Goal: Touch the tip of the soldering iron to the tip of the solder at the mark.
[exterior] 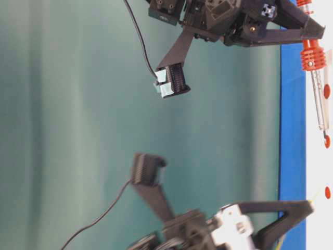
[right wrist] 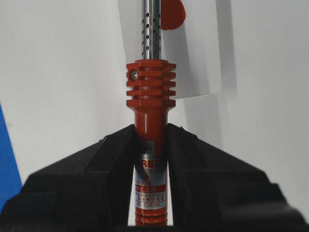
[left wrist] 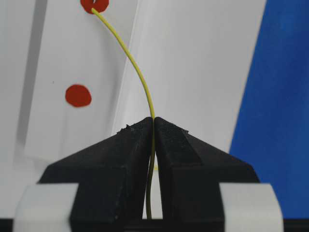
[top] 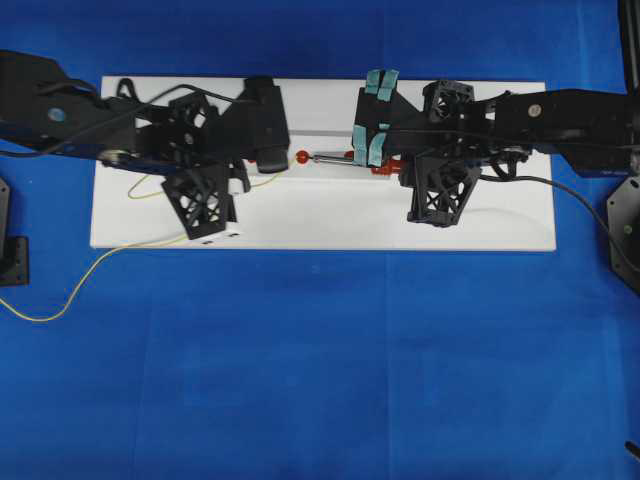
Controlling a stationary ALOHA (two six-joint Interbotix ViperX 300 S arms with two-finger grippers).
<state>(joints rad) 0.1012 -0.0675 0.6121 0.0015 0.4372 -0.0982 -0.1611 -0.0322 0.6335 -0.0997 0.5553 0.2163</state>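
Item 1, white board: flat panel lying on the blue cloth; landmark for all entries below.

Item 2, left gripper: over the left half of the board, fingers pressed together on the solder, which passes up through the seam between them.

Item 3, solder: thin yellow wire. From the left gripper it arcs out over the board, and its tip lies on a red mark at the top edge of the left wrist view. A second red dot sits on the board just beside the wire, apart from it. Behind the gripper the wire trails off the board's left front corner and loops across the cloth in the overhead view.

Item 4, right gripper: over the right half of the board, clamped on the soldering iron's handle just behind its ribbed collar.

Item 5, soldering iron: orange-red handle, perforated silver shaft running toward the board's centre. In the overhead view its tip stands near the red mark at mid-board; whether it touches the solder cannot be told.
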